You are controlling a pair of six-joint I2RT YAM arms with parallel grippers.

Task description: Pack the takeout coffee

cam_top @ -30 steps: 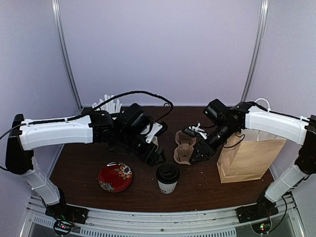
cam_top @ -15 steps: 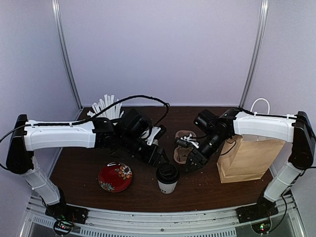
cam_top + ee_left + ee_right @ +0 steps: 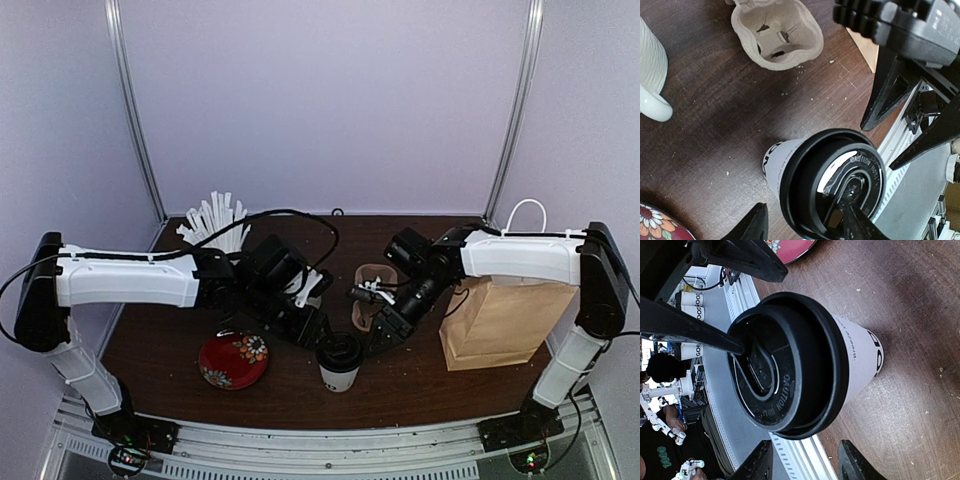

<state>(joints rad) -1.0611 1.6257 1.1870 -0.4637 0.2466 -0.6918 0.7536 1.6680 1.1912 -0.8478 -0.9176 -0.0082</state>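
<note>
Top view shows black lid [image 3: 340, 350] and white cup body; wrist views add takeout coffee [image 3: 860, 355] lettering; left gripper [image 3: 804, 220], right gripper [image 3: 805, 455] jaws apart, gripping nothing

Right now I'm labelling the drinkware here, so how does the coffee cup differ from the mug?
The coffee cup has smooth sides with black lettering, while the mug is ribbed and plain. The mug has a handle and the coffee cup has none. The coffee cup wears a black lid, but the mug's top is out of view. Both are white and sit on the table.
</note>
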